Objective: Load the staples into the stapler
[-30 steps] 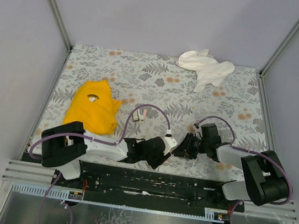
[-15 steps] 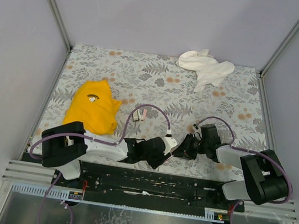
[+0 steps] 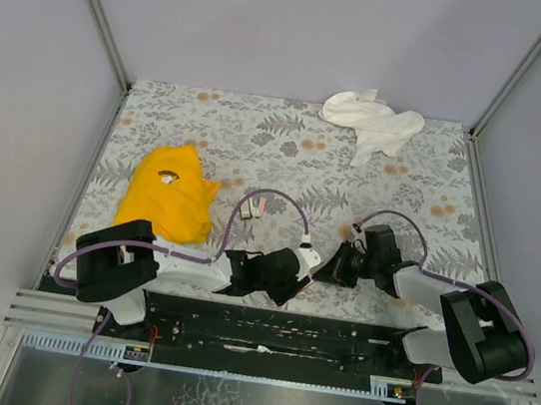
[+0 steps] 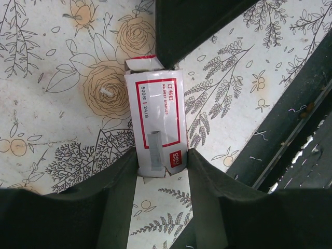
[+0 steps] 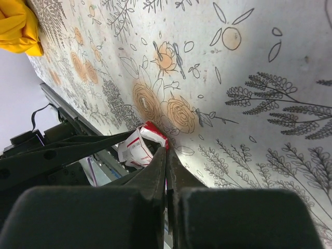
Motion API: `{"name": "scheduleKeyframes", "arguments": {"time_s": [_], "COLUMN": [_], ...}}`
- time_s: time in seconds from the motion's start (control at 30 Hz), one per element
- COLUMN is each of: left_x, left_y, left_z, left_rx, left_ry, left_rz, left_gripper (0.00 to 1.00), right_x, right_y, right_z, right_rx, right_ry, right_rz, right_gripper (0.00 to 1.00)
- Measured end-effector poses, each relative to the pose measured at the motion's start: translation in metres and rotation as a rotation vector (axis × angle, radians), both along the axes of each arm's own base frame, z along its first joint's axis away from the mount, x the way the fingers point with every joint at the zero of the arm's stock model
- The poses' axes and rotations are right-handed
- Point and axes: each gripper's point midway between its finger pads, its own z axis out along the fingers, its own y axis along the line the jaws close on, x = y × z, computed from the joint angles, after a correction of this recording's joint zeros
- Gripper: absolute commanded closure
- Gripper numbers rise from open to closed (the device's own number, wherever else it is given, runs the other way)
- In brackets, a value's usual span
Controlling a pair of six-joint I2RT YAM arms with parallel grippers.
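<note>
From up top, my left gripper point(image 3: 301, 269) and right gripper point(image 3: 335, 264) are nose to nose at the near edge of the table point(image 3: 290, 135). The staple box is hidden between them in this view. The stapler point(image 3: 256, 206) lies well apart on the flowery cover, near the yellow cloth point(image 3: 166, 193), so I'd say loading hasn't started and I'm only getting the box open. In the left wrist view my left fingers point(image 4: 116, 192) are partly closed on the near end of the staple box point(image 4: 155, 122), label up, pinning it flat so it won't slide when pulled on. The right arm's dark finger sits at the far, torn-looking end. In the right wrist view my right fingers point(image 5: 155, 171) are pressed fully together, tips right at the box's red end point(image 5: 148, 136). I honestly can't tell if they've caught a flap or the tray, or just closed on nothing.
</note>
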Motion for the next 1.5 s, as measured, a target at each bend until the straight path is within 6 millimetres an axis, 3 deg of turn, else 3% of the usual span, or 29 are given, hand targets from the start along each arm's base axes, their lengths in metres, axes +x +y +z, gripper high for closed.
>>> {"name": "scheduleKeyframes", "arguments": {"time_s": [0.6,0.93,1.27,1.4,1.5], "left_x": [0.001,0.001,0.002,0.002,0.002], "left_y": [0.0,0.001,0.001,0.002,0.007], "left_z": [0.0,0.0,0.0,0.0,0.001], "left_rx": [0.002,0.003,0.007,0.01,0.023], "left_ry": [-0.004,-0.005,-0.011,-0.015,-0.018], "left_rz": [0.003,0.004,0.01,0.011,0.026], "left_gripper": [0.6,0.6,0.57,0.45,0.28], "right_x": [0.014,0.029,0.033,0.033,0.033], "right_y": [-0.024,-0.044,-0.065,-0.069,-0.072], "right_z": [-0.005,0.002,-0.003,-0.004,-0.005], "right_rx": [-0.143,-0.216,-0.29,-0.306,-0.32], "right_ry": [-0.062,-0.106,-0.095,-0.092,-0.085], "right_rz": [-0.08,-0.13,-0.164,-0.171,-0.177], "right_gripper": [1.0,1.0,1.0,1.0,0.89]}}
